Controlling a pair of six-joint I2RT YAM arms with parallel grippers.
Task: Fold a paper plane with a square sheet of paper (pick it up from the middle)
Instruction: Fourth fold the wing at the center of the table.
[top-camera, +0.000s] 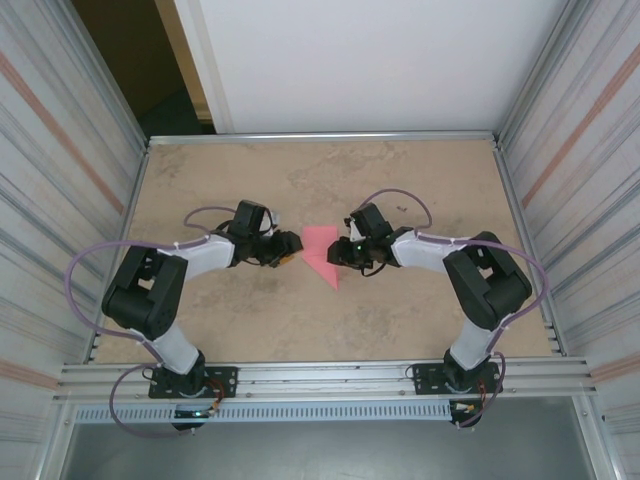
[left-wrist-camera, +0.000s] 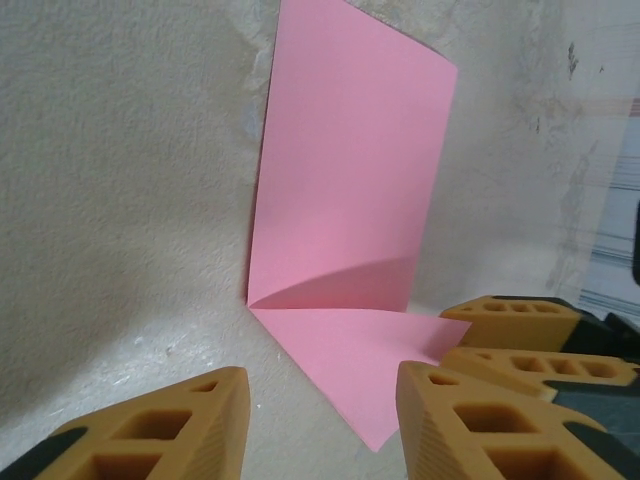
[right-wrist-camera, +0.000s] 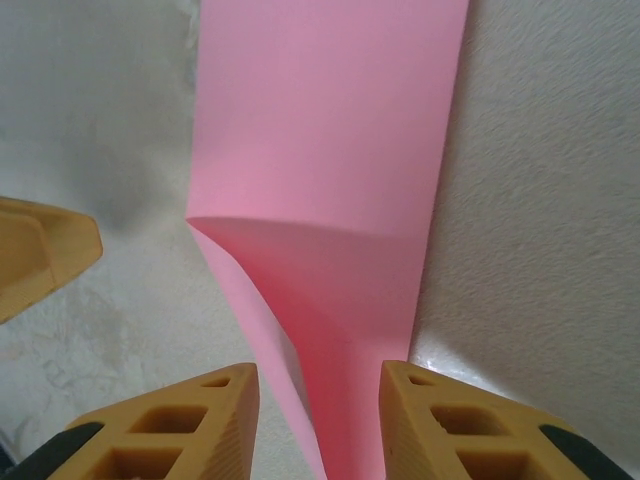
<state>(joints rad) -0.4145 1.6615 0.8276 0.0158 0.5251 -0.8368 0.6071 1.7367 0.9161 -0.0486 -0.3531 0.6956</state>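
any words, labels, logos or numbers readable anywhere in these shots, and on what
None: no text can be read in any view.
The pink paper is plain and unmarked.
The orange pads of the left gripper and the right gripper carry no lettering.
The table and the side walls show no labels or signs.
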